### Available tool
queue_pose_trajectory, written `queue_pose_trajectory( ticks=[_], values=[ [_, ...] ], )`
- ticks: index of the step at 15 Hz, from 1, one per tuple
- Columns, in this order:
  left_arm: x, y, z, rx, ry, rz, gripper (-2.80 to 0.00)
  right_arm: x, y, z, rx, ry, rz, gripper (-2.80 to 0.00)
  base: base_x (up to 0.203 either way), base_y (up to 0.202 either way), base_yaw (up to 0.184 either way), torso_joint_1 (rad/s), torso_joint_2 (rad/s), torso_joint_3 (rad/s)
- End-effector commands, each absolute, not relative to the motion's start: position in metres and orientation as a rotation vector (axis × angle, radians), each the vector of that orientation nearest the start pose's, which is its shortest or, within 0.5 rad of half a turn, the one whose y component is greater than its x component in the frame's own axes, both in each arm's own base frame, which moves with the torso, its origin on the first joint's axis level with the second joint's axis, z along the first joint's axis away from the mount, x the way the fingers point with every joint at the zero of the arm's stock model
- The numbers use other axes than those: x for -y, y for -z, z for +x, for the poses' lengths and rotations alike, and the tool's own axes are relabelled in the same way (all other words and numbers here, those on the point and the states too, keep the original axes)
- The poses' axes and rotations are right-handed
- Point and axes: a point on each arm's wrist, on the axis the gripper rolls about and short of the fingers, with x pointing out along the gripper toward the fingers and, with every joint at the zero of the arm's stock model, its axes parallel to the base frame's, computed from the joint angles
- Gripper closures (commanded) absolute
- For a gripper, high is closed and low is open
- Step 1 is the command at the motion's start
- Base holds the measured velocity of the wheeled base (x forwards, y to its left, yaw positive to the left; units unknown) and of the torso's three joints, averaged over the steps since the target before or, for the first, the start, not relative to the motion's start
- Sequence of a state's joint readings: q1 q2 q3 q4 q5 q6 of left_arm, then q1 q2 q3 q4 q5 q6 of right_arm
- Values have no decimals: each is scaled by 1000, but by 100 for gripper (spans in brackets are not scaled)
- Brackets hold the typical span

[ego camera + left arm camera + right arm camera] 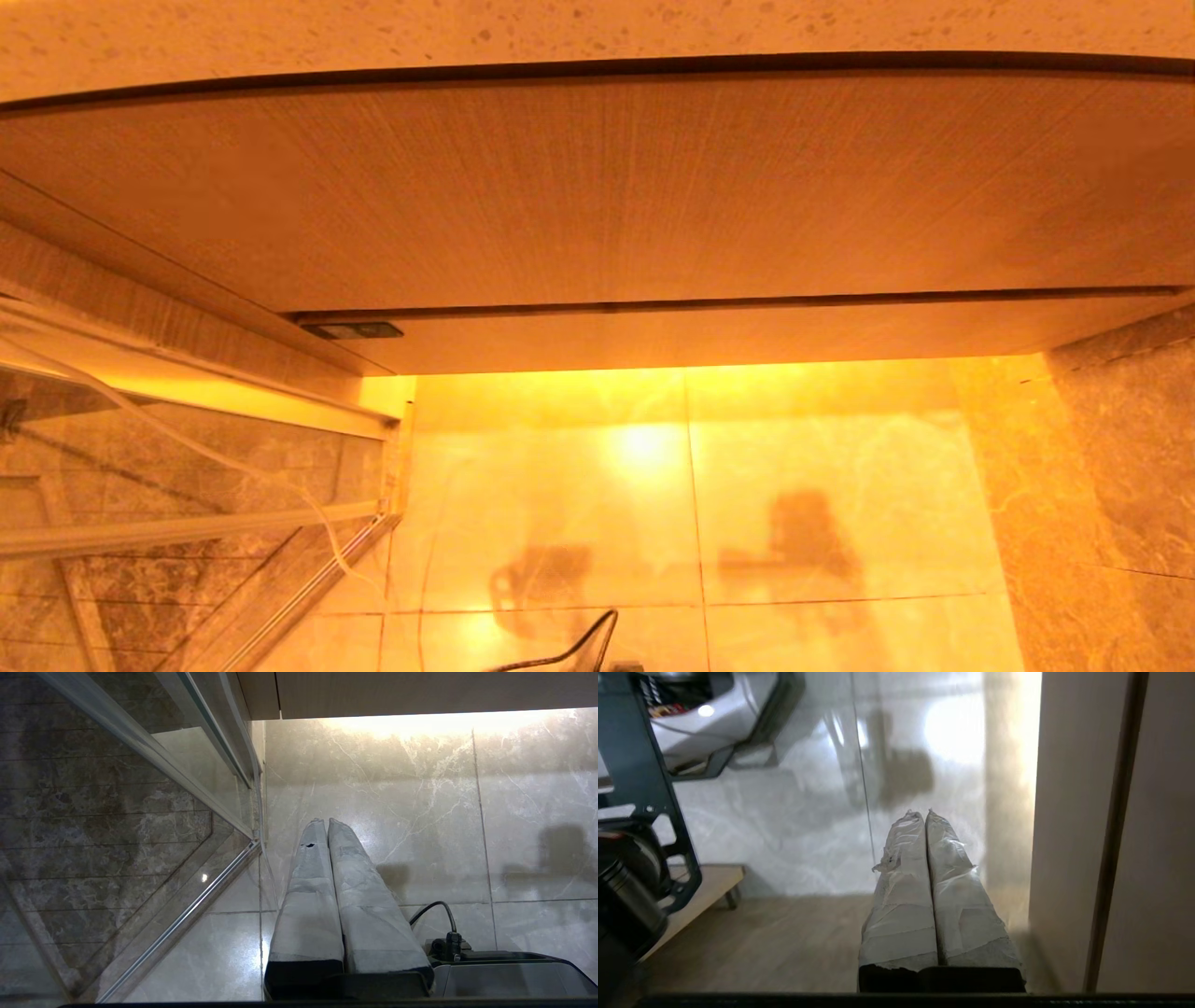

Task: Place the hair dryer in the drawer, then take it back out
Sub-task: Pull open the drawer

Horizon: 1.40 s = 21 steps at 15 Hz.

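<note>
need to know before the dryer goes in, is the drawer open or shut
Shut. In the head view the drawer front sits flush under the taller wood panel, with only a thin dark seam between them and no interior showing.

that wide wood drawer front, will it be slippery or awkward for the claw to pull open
Probably awkward: the drawer front is smooth, with no visible handle, only thin dark gaps. Its width suggests an off-centre pull may skew it. The taped right claw is shut, so hooking the edge seems likelier.

No legible text, brand, number or sign appears in any view. In the upper left of the right wrist view, a white housing (691, 723) carries a dark label with small markings, which cannot be read.
</note>
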<state>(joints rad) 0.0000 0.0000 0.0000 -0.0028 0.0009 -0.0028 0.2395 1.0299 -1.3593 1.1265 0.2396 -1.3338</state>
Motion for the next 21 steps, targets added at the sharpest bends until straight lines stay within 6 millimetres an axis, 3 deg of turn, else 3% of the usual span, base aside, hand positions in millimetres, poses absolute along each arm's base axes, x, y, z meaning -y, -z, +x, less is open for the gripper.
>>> queue_pose_trajectory(
  ticks=[1, 5, 10, 21],
  values=[
    [0, -76, -23, 3, -2, -3, 0, -24, -305, 68, -370, -1013, -1219, 0, 0, 0, 0, 0, 0, 0],
    [0, -76, -23, 3, -2, -3, 0, -35, -291, 101, -255, -1068, -1278, 0, 0, 0, 0, 0, 0, 0],
    [0, -76, -23, 3, -2, -3, 0, -45, -277, 139, -98, -984, -1361, 0, 0, 0, 0, 0, 0, 0],
    [0, -76, -23, 3, -2, -3, 0, -71, -242, 215, -53, -976, -1416, 0, 0, 0, 0, 0, 0, 0]
  ],
)
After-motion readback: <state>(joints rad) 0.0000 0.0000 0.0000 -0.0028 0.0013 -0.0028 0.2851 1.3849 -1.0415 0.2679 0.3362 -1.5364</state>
